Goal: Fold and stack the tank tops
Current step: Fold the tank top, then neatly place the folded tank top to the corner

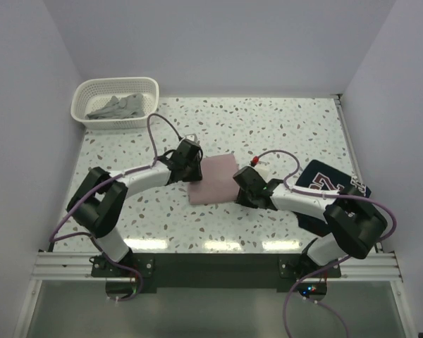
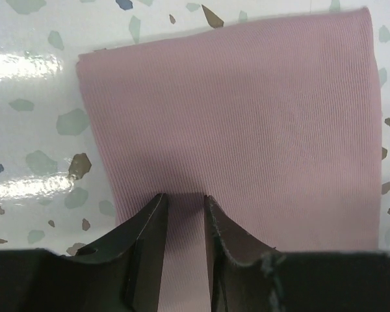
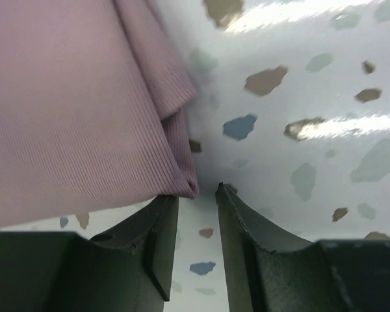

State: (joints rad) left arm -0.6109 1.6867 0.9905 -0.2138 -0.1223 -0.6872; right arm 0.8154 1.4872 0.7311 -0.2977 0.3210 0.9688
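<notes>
The dusty pink tank top (image 1: 213, 179) lies folded into a flat rectangle at the table's middle. My left gripper (image 1: 191, 160) is at its left edge, jaws open a little above the cloth (image 2: 247, 123), nothing between them. My right gripper (image 1: 241, 184) is at its right edge, jaws open, with a folded corner of the pink top (image 3: 84, 104) just off the left fingertip (image 3: 168, 201). The navy tank top (image 1: 326, 182) with white-and-red lettering lies at the right, partly under my right arm. The grey tank top (image 1: 117, 106) is crumpled in the basket.
The white lattice basket (image 1: 84, 95) stands at the far left corner. The speckled table (image 1: 282, 127) ends at a raised rail on the right. Purple cables loop above both arms.
</notes>
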